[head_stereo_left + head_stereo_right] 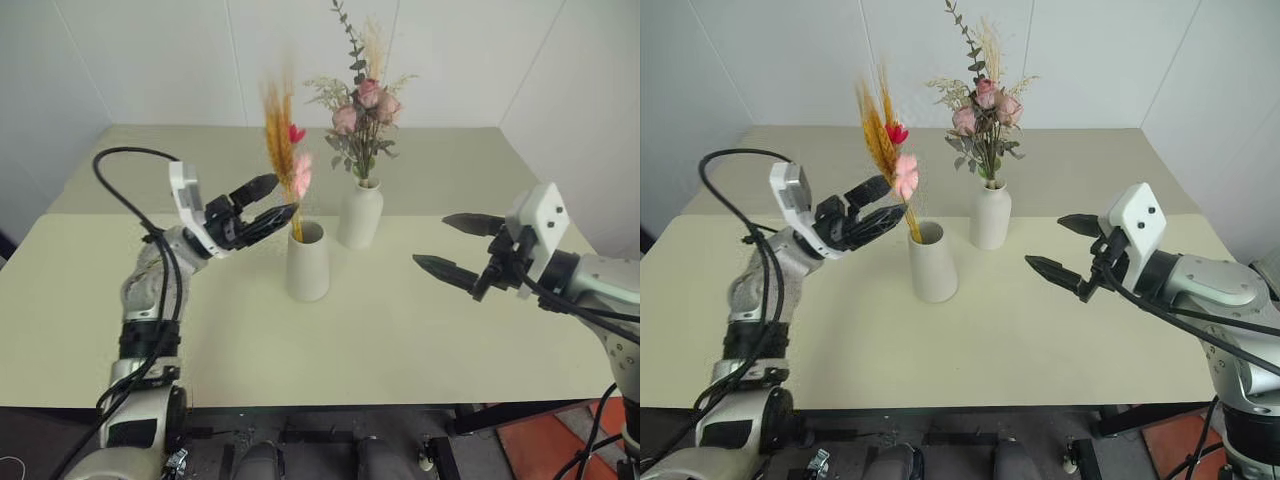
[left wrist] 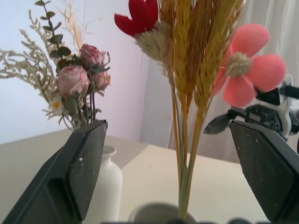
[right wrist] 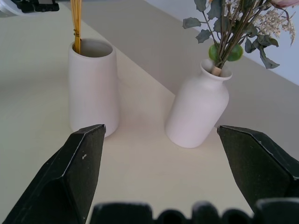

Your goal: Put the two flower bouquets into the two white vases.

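Note:
The slim bouquet of golden wheat stalks (image 1: 282, 150) with a red and a pink blossom stands in the tapered white vase (image 1: 307, 262) at the table's middle. My left gripper (image 1: 287, 195) is open beside it, just above the vase mouth. In the left wrist view its fingers (image 2: 79, 168) stand on either side of the stems (image 2: 184, 154) without touching them. The pink rose bouquet (image 1: 362, 110) stands in the bottle-shaped white vase (image 1: 360, 214) just behind and to the right. My right gripper (image 1: 432, 241) hovers open and holds nothing, to the right of both vases and pointing at them.
Both vases stand on a beige table (image 1: 400, 340) with white walls close behind and to the sides. The table's front edge runs right under my arms. An orange patch of floor (image 1: 540, 445) shows at the lower right.

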